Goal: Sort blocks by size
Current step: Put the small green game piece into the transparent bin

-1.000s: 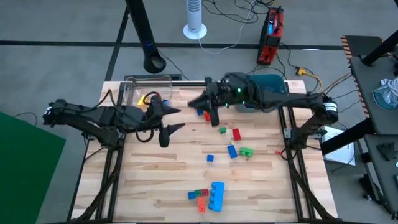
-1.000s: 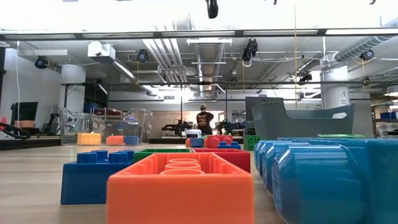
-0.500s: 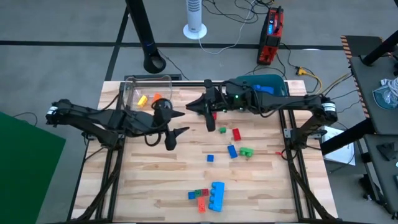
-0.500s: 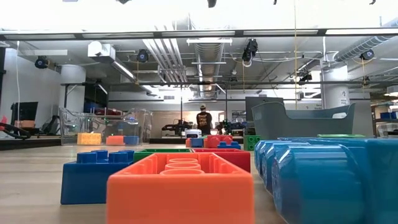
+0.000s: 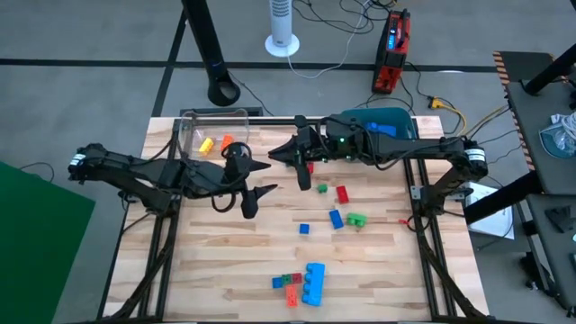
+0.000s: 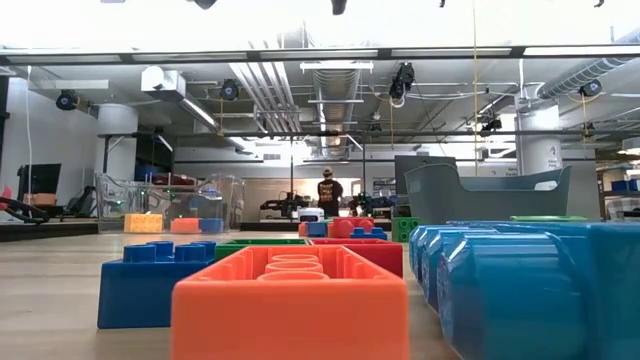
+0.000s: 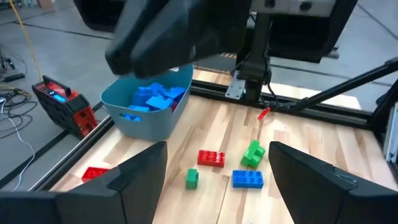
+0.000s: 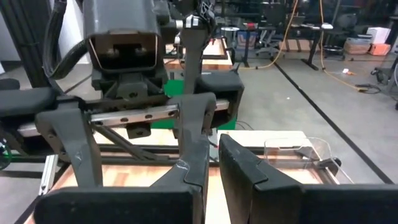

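I read the left gripper (image 5: 255,178) over the middle-left of the counter (image 5: 216,261), just in front of the clear plastic box (image 5: 193,133); its jaws stand wide apart and carry nothing, which the left wrist view confirms with loose blocks on the counter seen between the two dark fingers (image 7: 140,168). The right gripper (image 5: 292,164) sits over the rear centre of the counter, beside the teal tub (image 5: 394,119); in the right wrist view its fingers (image 8: 242,165) stand close together with only a narrow gap, and I cannot tell whether anything is pinched there. Blocks: a yellow block (image 5: 206,144) and an orange block (image 5: 226,140) lie inside the clear plastic box. The teal tub holds a heap of blue blocks (image 7: 152,98). Loose on the counter mid-right I see a small green block (image 5: 321,188), a red block (image 5: 342,193), a blue block (image 5: 337,219), a larger green block (image 5: 357,219) and a tiny blue block (image 5: 304,229). Near the front edge a large blue block (image 5: 313,283) lies touching a small cluster of blue, green, red and orange blocks (image 5: 289,284). In the low view that cluster fills the foreground, the orange block (image 6: 290,295) nearest.
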### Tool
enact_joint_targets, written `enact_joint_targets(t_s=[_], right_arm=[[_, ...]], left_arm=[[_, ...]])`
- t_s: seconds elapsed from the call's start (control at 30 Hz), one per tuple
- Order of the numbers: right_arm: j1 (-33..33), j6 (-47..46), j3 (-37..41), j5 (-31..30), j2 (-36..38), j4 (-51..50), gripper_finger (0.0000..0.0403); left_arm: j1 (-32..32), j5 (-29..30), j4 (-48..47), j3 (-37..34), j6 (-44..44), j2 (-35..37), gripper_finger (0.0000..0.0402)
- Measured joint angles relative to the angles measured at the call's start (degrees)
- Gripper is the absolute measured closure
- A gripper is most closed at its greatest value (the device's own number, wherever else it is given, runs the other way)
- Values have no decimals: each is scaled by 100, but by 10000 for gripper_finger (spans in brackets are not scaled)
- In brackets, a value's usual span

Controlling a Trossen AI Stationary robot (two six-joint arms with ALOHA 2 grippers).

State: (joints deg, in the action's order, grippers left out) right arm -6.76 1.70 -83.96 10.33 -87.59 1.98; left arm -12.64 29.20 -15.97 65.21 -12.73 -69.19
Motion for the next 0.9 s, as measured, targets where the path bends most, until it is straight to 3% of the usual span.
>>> enact_joint_targets(t_s=[0.27,0.37,0.47,0.67,0.9], right_arm=[[-426,87,49,81,4,6,376],[-552,-42,226,433,-37,-4,376],[-348,-195,461,467,-66,147,376],[-38,-285,570,-263,-26,1007,376],[-72,-183,564,-243,63,1018,376]], left_arm=[[63,-218,34,249,784,173,134],[162,-677,243,49,598,240,134],[113,-773,877,-252,204,209,134],[-3,-748,1765,-462,145,192,134],[15,-735,1817,-330,471,207,134]])
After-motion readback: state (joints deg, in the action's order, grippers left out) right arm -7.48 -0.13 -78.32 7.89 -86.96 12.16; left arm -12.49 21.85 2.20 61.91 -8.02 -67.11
